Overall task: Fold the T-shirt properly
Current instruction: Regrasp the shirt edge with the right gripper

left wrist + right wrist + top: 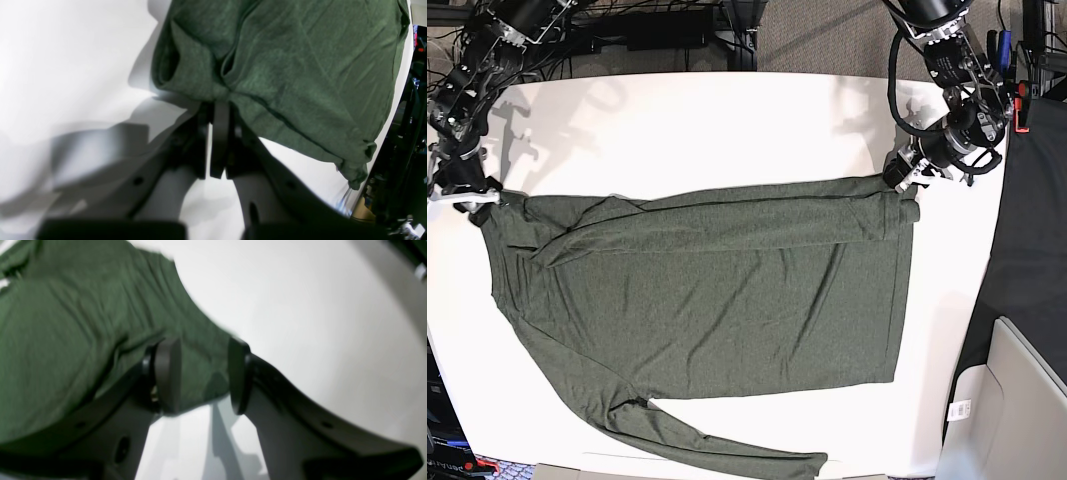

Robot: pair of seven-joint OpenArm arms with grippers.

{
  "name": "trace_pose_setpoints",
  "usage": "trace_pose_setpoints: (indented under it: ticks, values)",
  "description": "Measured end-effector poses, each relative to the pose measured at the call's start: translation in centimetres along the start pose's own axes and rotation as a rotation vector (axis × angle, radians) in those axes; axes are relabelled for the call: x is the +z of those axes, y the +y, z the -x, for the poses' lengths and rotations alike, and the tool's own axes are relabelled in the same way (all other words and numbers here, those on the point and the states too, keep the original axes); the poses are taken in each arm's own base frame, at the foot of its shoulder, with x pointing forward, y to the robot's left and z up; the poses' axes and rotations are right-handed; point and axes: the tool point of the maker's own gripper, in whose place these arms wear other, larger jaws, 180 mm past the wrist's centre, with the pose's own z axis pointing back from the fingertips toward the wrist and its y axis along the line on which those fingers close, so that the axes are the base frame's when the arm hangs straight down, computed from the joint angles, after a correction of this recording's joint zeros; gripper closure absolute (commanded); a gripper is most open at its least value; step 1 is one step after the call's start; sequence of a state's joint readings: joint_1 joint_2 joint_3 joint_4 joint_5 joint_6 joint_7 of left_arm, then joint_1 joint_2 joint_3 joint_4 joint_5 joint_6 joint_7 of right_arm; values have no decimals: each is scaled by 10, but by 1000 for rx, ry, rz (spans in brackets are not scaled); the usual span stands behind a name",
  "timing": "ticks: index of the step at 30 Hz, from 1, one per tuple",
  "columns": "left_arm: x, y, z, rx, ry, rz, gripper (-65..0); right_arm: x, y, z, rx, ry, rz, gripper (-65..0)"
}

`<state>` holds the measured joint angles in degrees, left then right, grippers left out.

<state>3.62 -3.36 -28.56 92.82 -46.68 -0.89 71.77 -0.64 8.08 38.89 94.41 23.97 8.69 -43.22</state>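
The dark olive-green T-shirt (pixel 727 300) lies flat on the white table (pixel 727 130). One long sleeve is folded across its top edge. The other sleeve (pixel 727 452) trails along the front edge. My left gripper (pixel 905 178) is at the shirt's top right corner. In the left wrist view this gripper (pixel 218 105) is shut, pinching a bunched fold of the shirt (pixel 300 66). My right gripper (pixel 482 195) is at the shirt's top left corner. In the right wrist view it (pixel 203 373) is open, and the shirt's edge (pixel 66 323) lies between its pads (pixel 168 373).
A black surface (pixel 1032 250) borders the table on the right, with a pale box (pixel 1007 410) in front of it. Cables and equipment (pixel 667 25) run along the back edge. Bare white table shows in the left wrist view (pixel 66 66) and the right wrist view (pixel 300 306).
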Motion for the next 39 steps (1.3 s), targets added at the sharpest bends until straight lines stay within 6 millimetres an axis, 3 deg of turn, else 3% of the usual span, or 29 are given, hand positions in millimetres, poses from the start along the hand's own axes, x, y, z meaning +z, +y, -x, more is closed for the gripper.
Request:
trace_pose_setpoints:
  ticks: [8,14,17,30,36,39]
  values:
    - [0,0,-1,-2,-1,0,-1,-11,-22,38,-175,90,52,-240]
    - [0,0,-1,-4,-2,0,-1,-13,-28,34,-200,76,62,-240]
    - [0,-1,-1,-3,-1,0,-1,-18,-31,42,-218,89,71,-240]
    - [0,-1,-1,-2,-1,1,-1,-31,-12,39,-263,90,35,-235]
    - [0,-1,-1,-2,-1,1,-1,-31,-8,45,-272,98,29,-43]
    - [0,-1,0,-2,0,1,-1,-30,-4,50,-271,128,17,-5]
